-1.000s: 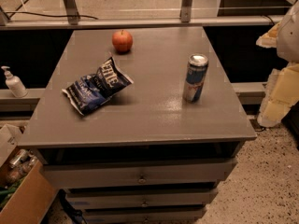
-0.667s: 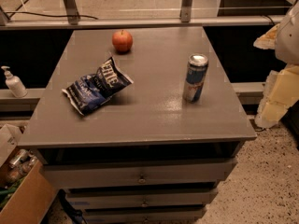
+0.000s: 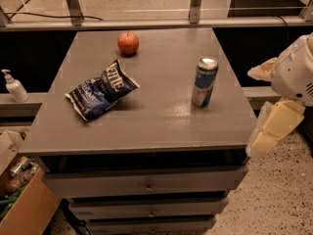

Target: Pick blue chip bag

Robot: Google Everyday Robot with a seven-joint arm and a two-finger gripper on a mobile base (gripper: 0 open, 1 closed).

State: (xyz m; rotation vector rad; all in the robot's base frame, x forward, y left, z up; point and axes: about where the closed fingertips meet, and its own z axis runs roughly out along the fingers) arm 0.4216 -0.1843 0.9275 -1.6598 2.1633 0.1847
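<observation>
The blue chip bag (image 3: pixel 101 90), a crinkled dark navy foil bag with white lettering, lies flat on the left half of the grey cabinet top (image 3: pixel 146 126). My gripper (image 3: pixel 273 129) hangs at the right edge of the view, beside and above the cabinet's right front corner. It is far to the right of the bag and holds nothing that I can see. A white arm housing (image 3: pixel 296 70) sits above it.
A red apple (image 3: pixel 128 43) sits at the back of the top. A blue-and-silver drink can (image 3: pixel 204 81) stands upright right of centre, between the bag and the gripper. Drawers (image 3: pixel 146 185) are below. A soap dispenser (image 3: pixel 13 86) and a cardboard box (image 3: pixel 19 204) are at the left.
</observation>
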